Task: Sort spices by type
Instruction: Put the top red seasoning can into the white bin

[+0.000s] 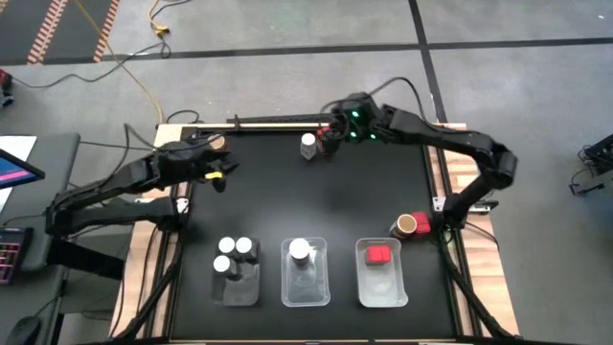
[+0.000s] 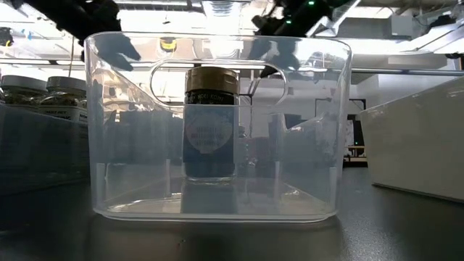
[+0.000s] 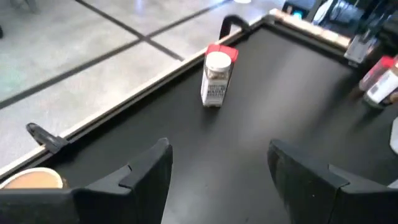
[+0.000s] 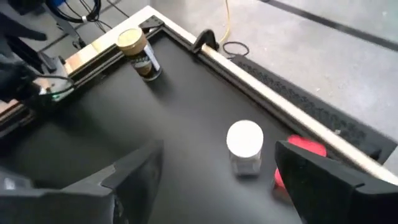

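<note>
The right gripper [image 4: 214,180] hangs over the far edge of the counter [image 1: 316,192] with its fingers spread wide and nothing between them. Just ahead of it stands a white-capped jar [image 4: 244,148], upright and untouched, and right beside that jar a red-capped jar [image 4: 297,152] shows partly behind one finger. In the high view the same white-capped jar [image 1: 308,146] stands just beside the gripper [image 1: 330,144].

The left gripper [image 3: 217,171] is over the far left corner of the counter, its fingers also apart and holding nothing. A tan-lidded jar [image 1: 217,144] stands upright close by it at that corner; the right wrist view shows this jar [image 4: 139,53] near the counter's wooden edge.

Another tan-lidded jar [image 1: 410,225] and a red cap touching it stand at the right edge of the counter.

Along the near edge three clear trays sit in a row. The left tray [image 1: 251,287] holds three white-capped jars [image 1: 233,254]. The middle tray [image 1: 321,287] holds one tan-lidded jar [image 1: 301,251], which the low view shows upright behind the tray's clear wall [image 2: 116,145]. The right tray [image 1: 397,287] holds one red-capped jar [image 1: 379,255].
</note>
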